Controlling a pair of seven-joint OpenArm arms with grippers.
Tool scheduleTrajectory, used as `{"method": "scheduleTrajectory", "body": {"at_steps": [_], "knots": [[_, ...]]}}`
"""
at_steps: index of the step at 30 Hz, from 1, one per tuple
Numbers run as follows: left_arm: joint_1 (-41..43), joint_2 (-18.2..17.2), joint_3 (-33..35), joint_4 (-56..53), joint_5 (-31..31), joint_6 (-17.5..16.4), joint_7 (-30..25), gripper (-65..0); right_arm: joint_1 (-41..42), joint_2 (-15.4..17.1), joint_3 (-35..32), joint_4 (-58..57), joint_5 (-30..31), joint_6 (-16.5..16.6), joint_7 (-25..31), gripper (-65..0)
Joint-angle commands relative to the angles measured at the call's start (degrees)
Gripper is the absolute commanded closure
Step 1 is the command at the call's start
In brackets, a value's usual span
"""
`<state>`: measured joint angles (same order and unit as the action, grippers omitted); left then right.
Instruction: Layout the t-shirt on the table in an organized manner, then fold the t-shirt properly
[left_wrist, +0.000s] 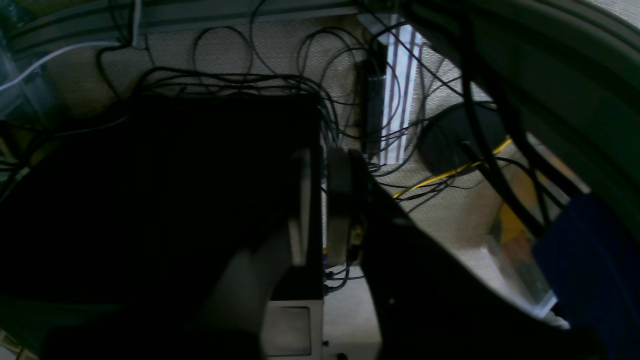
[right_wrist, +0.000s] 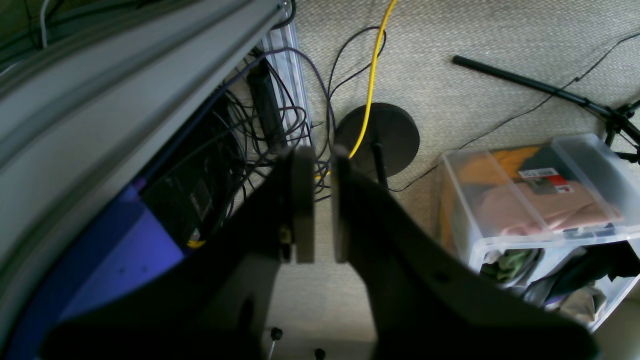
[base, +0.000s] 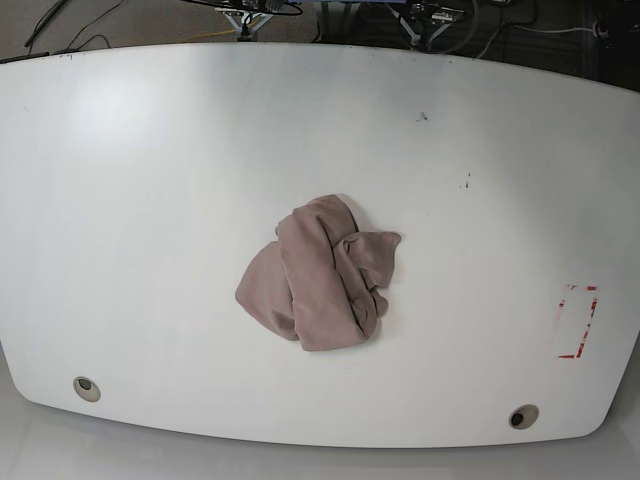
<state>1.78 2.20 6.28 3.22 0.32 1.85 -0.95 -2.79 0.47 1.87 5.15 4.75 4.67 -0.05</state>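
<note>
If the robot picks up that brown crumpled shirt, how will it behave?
The t-shirt will probably hang floppy, since it lies in soft, rounded folds. It seems likely to unfold unevenly, being bunched up. It looks unlikely to roll, resting slumped on the table.

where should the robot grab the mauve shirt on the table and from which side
Best bet is the small flap of the shirt that sticks out toward the base view's right, coming from that side. It tapers to a corner beyond the thick rolled middle, so a tool could probably pinch it thinly there and start opening the bundle.
</note>
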Motion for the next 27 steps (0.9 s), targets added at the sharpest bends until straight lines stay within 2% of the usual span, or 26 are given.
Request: {"method": "scheduleTrajectory", "body": {"at_steps": [1, 27], "knots": [[0.11, 0.04, -0.03, 0.14, -0.04, 0.14, 0.01, -4.6, -0.05, -0.11, -0.10, -0.08, 0.04, 0.19, 0.20, -5.2], [0.06, 0.29, 0.11, 0.31, -0.25, 0.08, -0.18, -4.7, -0.20, -0.09, -0.13, 0.34, -0.12, 0.21, 0.44, -4.9]]}}
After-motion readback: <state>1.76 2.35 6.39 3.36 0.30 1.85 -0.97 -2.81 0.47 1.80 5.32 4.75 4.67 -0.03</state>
